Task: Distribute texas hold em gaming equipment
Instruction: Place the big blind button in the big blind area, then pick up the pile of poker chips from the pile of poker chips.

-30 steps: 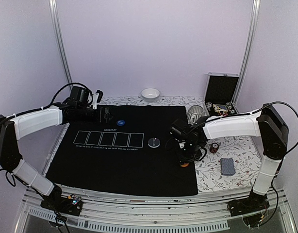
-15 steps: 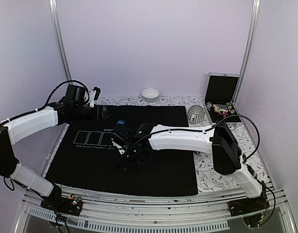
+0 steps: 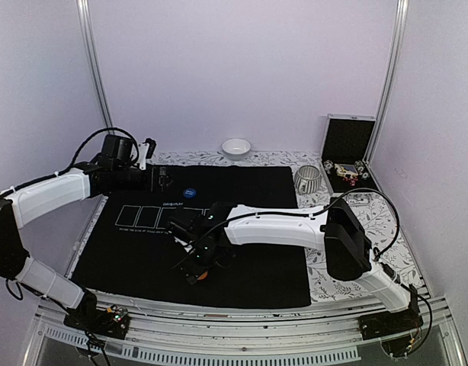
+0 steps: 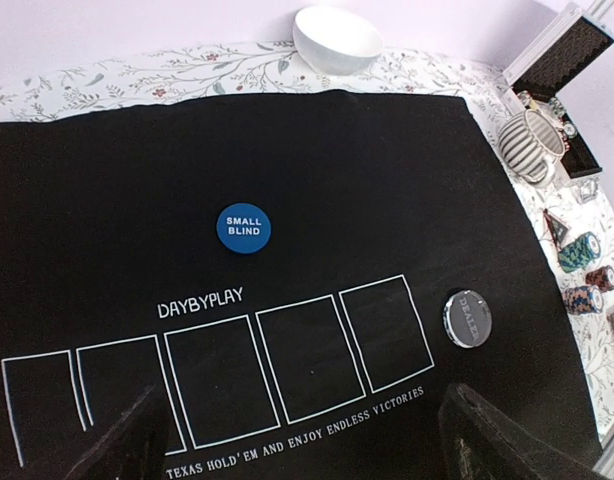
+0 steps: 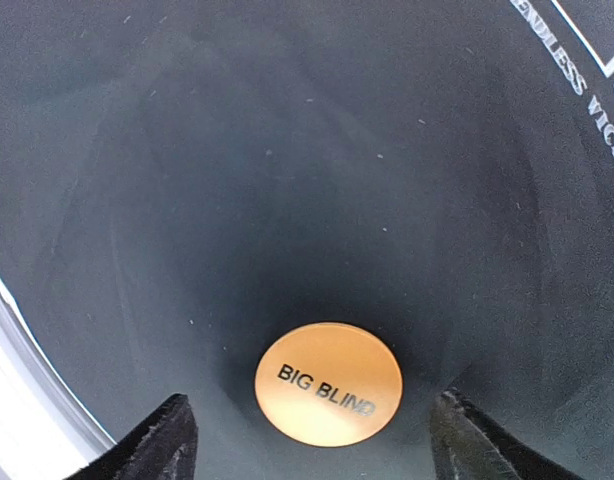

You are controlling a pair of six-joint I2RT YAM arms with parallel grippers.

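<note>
Seen from overhead, the right gripper (image 3: 194, 265) covers most of the orange disc (image 5: 328, 383). Only the right wrist view shows the whole disc, which lies flat on the black mat (image 3: 249, 183) close to the mat's near edge, left of centre, and is lettered BIG BLIND. The pincer is spread, with one dark finger on each side of the disc and neither touching it. The right forearm likewise hides the silvery DEALER disc (image 4: 467, 318), which lies just past the right end of the five white card outlines (image 4: 217, 375). The left gripper (image 4: 305, 425), its fingers wide apart and holding nothing, hangs over the mat's far left corner; only its fingertips enter its own view. The blue disc (image 4: 244, 228), marked SMALL BLIND, lies between the mat's far edge and the outlines. Off the mat, on the flower-printed cloth (image 4: 137, 75), are a glossy white bowl (image 4: 336, 38) at the desk's far edge and a ribbed metal mug (image 4: 532, 147) beside an open foam-lined case (image 3: 347, 141) toward the far right corner. Short stacks of striped chips (image 4: 579, 250) sit beside the mat's right edge. The case's contents are too small to make out.
</note>
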